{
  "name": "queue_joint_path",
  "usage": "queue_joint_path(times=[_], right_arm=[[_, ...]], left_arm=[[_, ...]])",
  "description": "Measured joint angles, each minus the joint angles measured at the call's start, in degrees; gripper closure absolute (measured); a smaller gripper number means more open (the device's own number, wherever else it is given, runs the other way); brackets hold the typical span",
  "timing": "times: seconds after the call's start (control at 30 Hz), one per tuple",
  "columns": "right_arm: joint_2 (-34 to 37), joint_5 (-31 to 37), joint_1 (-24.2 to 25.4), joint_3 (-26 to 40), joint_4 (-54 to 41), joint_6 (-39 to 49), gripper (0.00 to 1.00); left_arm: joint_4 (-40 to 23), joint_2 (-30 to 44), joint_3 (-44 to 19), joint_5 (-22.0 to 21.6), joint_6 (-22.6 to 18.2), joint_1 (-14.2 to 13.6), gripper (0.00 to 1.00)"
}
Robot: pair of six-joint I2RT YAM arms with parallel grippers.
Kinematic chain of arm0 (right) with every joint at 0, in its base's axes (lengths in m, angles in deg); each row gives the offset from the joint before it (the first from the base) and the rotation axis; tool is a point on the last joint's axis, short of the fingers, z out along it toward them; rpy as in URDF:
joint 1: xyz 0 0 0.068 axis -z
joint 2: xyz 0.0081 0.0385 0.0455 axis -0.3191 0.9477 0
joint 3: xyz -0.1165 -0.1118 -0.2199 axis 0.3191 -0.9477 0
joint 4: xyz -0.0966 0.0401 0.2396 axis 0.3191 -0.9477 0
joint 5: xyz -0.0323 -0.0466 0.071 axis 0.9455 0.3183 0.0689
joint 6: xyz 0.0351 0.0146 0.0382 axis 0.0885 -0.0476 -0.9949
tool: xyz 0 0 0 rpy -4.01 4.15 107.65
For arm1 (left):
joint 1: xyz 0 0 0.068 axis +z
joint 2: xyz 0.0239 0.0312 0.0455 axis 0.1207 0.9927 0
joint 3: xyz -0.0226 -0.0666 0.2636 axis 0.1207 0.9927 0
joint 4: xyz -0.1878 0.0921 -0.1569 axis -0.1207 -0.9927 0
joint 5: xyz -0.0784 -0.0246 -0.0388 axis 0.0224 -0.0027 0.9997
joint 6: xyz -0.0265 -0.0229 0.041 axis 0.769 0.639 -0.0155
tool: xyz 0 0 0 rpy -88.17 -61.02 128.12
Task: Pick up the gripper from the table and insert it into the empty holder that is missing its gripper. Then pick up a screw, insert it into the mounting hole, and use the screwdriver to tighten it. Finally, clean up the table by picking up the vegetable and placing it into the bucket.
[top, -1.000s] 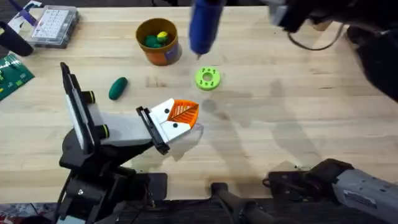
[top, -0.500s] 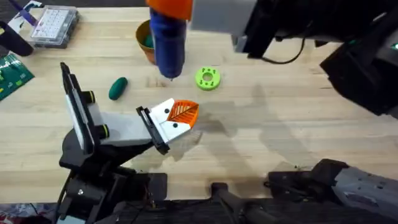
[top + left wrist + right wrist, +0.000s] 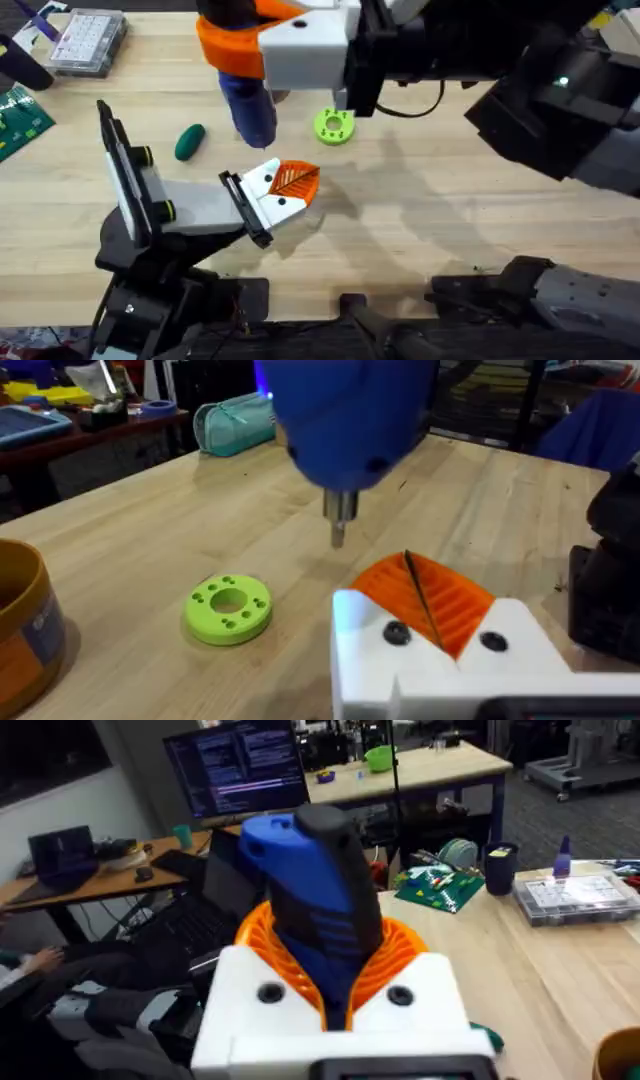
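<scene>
Above table, unlabelled screwdriver (image 3: 248,100), green ring (image 3: 334,126)

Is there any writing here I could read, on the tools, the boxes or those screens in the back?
None of it reads.
Monitor: lines of text, too small to read.
Clear parts box: printed card inside, too blurred.
Bucket: a blue label, no letters legible.
Screwdriver: no marking visible.

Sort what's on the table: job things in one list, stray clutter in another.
Job things: screwdriver, held in the right pincer; left pincer; vegetable; bucket.

Lying about: green ring disc; clear parts box; circuit board.
</scene>
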Motion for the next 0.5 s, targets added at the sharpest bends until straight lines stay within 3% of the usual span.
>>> queue_joint_path(times=[0.5], right_arm=[[0.08,-7.74,-0.08,0.0,-1.03,3.08,0.925]], left_arm=[[0.0,0.0,0.0,0.0,0.0,0.0,0.986]])
